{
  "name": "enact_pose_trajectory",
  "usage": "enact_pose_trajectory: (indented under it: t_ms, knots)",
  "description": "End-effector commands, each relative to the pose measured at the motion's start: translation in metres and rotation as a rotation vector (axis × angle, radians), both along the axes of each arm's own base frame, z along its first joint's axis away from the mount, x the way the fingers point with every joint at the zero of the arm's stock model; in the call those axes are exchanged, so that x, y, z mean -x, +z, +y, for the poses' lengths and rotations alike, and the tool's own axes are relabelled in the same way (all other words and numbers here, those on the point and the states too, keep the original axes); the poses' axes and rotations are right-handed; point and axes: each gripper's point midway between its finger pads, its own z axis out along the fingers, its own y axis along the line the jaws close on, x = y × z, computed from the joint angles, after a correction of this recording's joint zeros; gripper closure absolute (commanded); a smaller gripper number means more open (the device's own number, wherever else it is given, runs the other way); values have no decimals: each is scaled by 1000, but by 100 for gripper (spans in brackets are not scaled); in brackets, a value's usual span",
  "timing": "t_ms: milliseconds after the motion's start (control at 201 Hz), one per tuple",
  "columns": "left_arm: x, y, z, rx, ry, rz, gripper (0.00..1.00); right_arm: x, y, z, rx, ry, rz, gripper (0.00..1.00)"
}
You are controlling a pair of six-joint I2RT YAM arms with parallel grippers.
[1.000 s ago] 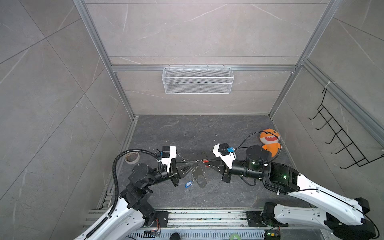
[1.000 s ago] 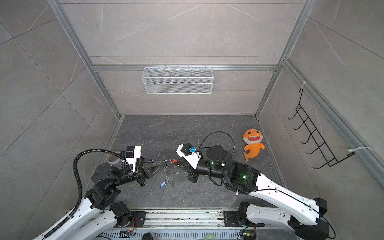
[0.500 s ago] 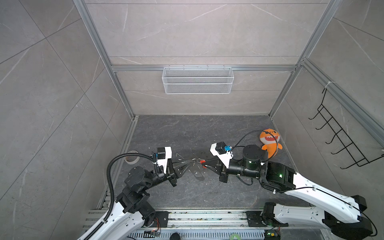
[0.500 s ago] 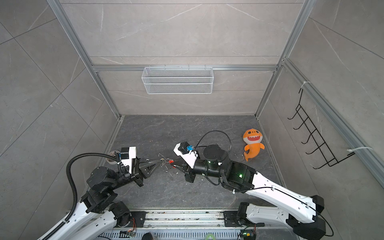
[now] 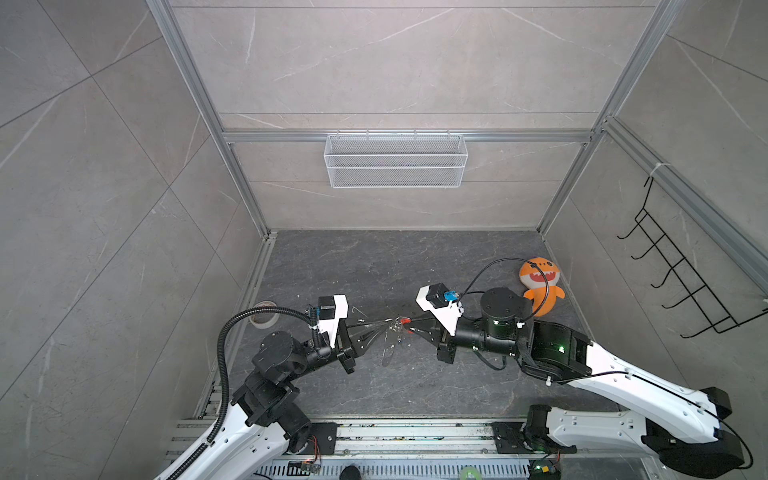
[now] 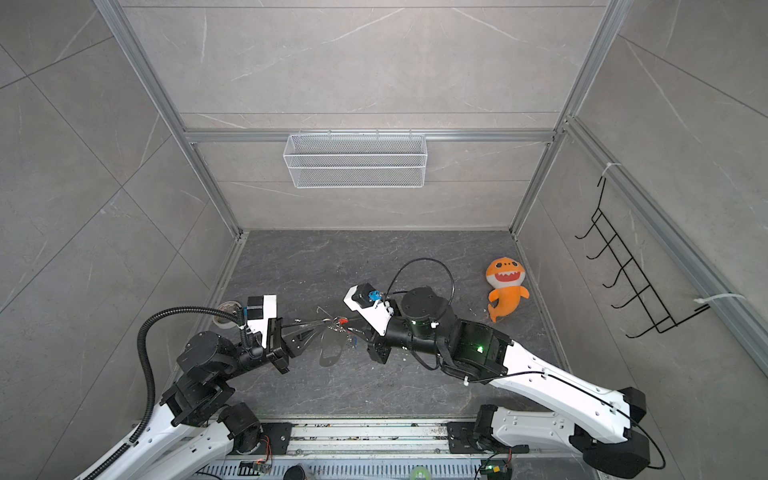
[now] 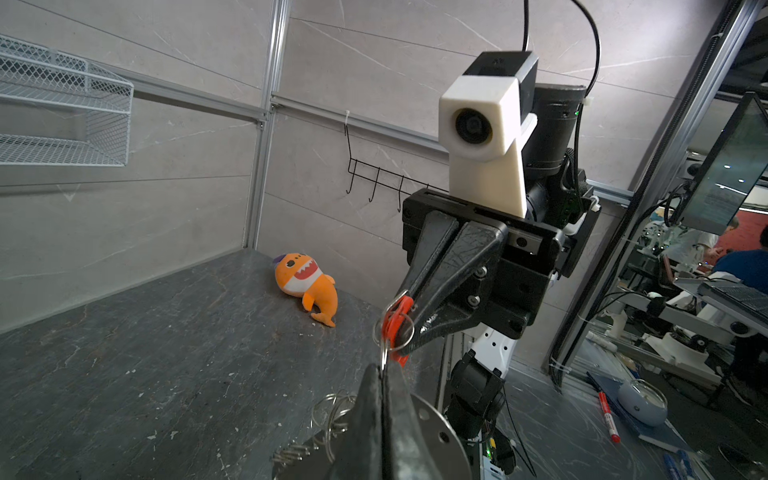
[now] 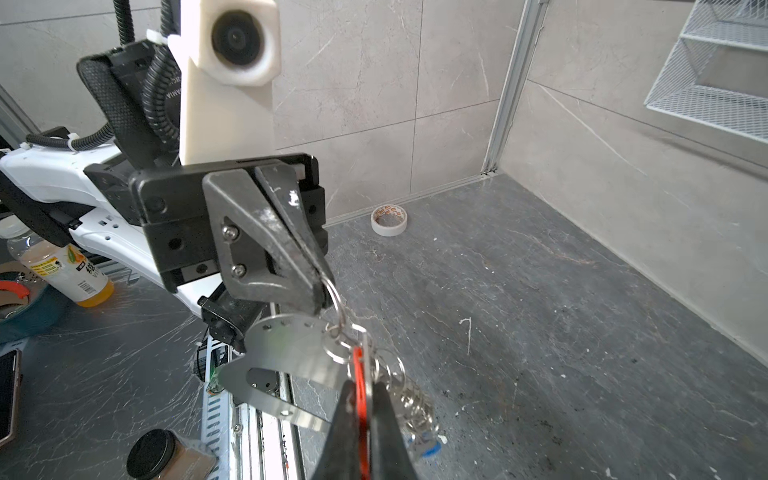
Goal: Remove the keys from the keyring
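Because a split ring gives up a key only when pulled taut, both arms meet tip to tip in mid-air over the near middle of the table (image 5: 374, 257). The left gripper (image 8: 326, 293) is clamped on a small ring (image 8: 338, 305), the right gripper (image 7: 405, 332) on the red tag (image 7: 395, 324), probably to work it along the coil. The keyring (image 8: 291, 353) hangs between them, clear of the table, a blue tag (image 8: 428, 446) dangling beneath. Farther back, tape (image 5: 264, 316) on the left and a toy (image 5: 540, 286) on the right lie well apart; a basket (image 5: 395, 160) hangs on the far wall.
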Motion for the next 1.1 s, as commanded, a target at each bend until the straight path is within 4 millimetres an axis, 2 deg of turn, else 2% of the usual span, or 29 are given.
enact_pose_trajectory:
  t_ms: [0, 229, 513, 717, 1091]
  knots:
    - [12, 25, 0, 36, -59, -64, 100, -10, 32, -15, 6, -52, -105, 100]
    - [24, 23, -15, 29, -207, -42, 100, 3, 44, -10, 51, 58, -176, 100]
    - [36, 25, -22, 28, -321, -37, 100, 24, 58, -5, 100, 212, -213, 100]
    - [42, 26, -25, 35, -384, -35, 100, 29, 63, 1, 136, 276, -219, 100]
    - [38, 29, -28, 57, -385, -41, 100, 29, 71, 9, 181, 322, -231, 100]
